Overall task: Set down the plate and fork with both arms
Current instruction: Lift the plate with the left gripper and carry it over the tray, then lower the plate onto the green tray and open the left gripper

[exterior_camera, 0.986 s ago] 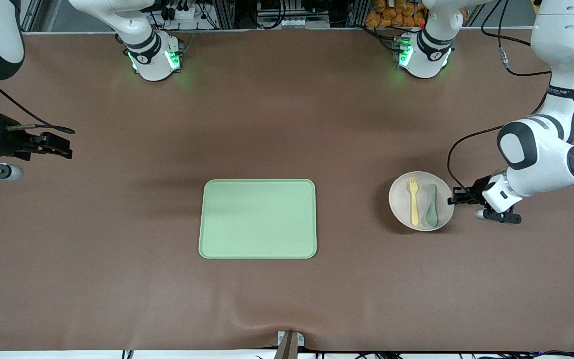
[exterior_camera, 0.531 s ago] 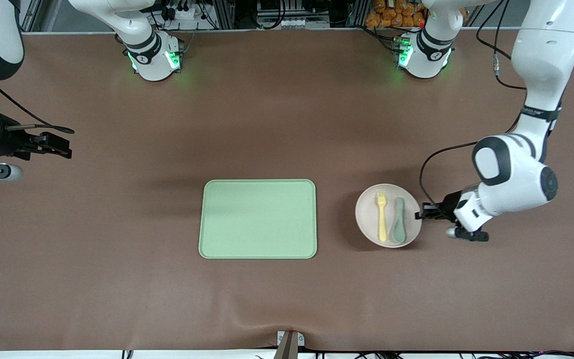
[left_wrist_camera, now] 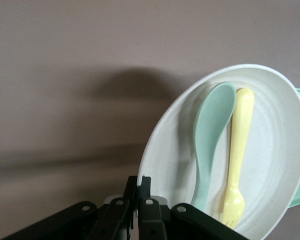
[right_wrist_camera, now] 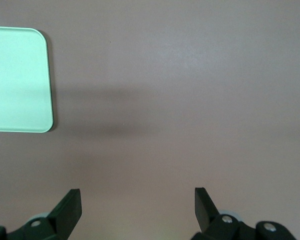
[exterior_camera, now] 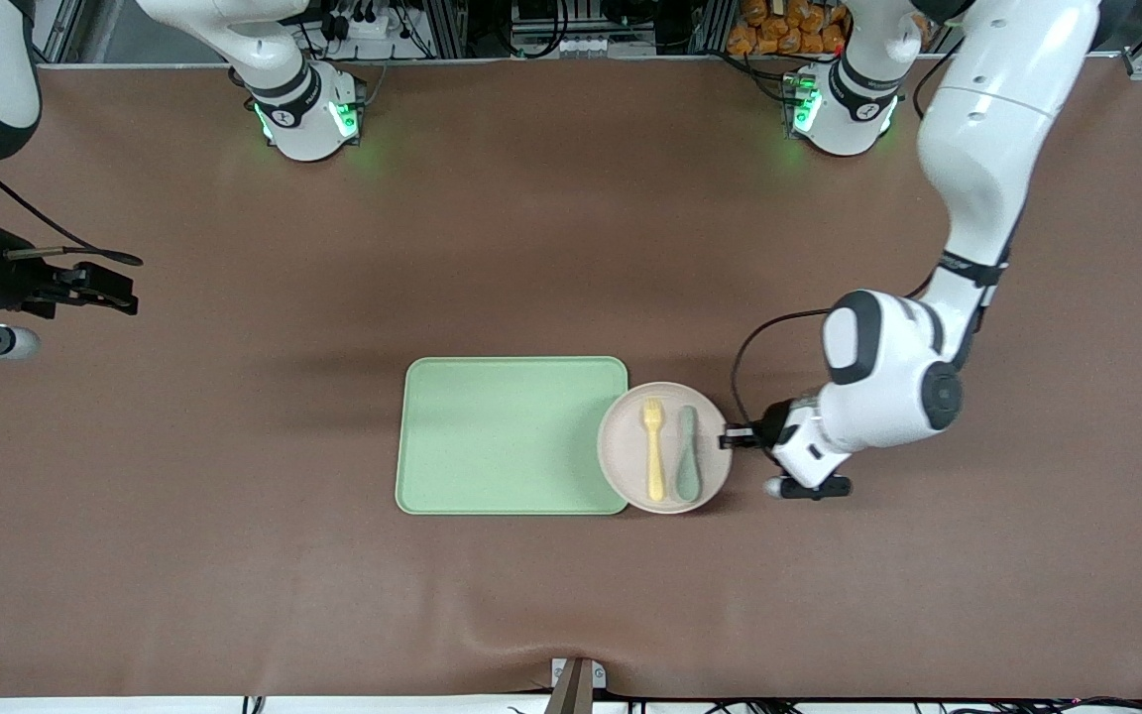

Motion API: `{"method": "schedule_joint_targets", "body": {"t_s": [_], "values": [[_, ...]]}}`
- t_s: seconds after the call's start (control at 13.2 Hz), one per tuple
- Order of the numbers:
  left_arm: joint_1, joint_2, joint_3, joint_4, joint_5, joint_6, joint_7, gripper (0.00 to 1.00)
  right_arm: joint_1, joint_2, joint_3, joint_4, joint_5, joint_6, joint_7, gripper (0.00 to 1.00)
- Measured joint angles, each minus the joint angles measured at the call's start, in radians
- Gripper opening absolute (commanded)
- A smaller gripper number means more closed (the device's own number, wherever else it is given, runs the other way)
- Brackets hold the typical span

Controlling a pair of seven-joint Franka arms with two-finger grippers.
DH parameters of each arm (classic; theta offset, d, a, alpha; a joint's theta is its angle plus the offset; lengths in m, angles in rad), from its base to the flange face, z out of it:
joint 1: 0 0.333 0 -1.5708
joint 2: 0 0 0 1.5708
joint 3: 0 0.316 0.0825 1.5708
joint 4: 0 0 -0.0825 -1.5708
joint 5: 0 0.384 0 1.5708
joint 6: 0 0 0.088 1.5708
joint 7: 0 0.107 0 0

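Note:
The small off-white plate [exterior_camera: 621, 448] carries the pale-yellow fork [exterior_camera: 653, 462] and a grey-green spoon [exterior_camera: 687, 467] side by side. My left gripper [exterior_camera: 730, 439] is shut on the plate's rim at the side toward the left arm's end. The plate's other side overlaps the edge of the light-green tray [exterior_camera: 492, 436]. In the left wrist view the gripper [left_wrist_camera: 144, 182] pinches the rim of the plate [left_wrist_camera: 275, 150], with the fork [left_wrist_camera: 238, 150] and spoon [left_wrist_camera: 210, 130] lying in it. My right gripper [exterior_camera: 120, 295] waits open over bare table at the right arm's end, seen also in its wrist view [right_wrist_camera: 137, 200].
The brown table mat [exterior_camera: 571, 248] spreads all round the tray. The right wrist view shows a corner of the tray [right_wrist_camera: 17, 80] some way off from the open fingers. Both arm bases stand along the table's back edge.
The left arm has carried the plate, with fork and spoon on it, from the left arm's end toward the tray until its rim overlaps the tray's edge. The right arm has barely moved.

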Motion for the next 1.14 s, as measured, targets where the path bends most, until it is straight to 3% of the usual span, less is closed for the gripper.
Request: {"method": "schedule_joint_targets", "body": {"t_s": [0.38,0.76,1.14], "values": [[-0.136,0.106,0.021,0.117,0.029,0.047,-0.165,0.0,-0.001,0.0,0.0,0.0,0.0,0.0,-0.002,1.0],[-0.391,0.131,0.196,0.188,0.03,0.056,-0.334,0.0,-0.001,0.0,0.0,0.0,0.0,0.0,-0.002,1.0],[-0.459,0.195,0.205,0.211,0.03,0.135,-0.386,0.0,-0.002,0.0,0.0,-0.001,0.0,0.0,-0.002,1.0]]}}
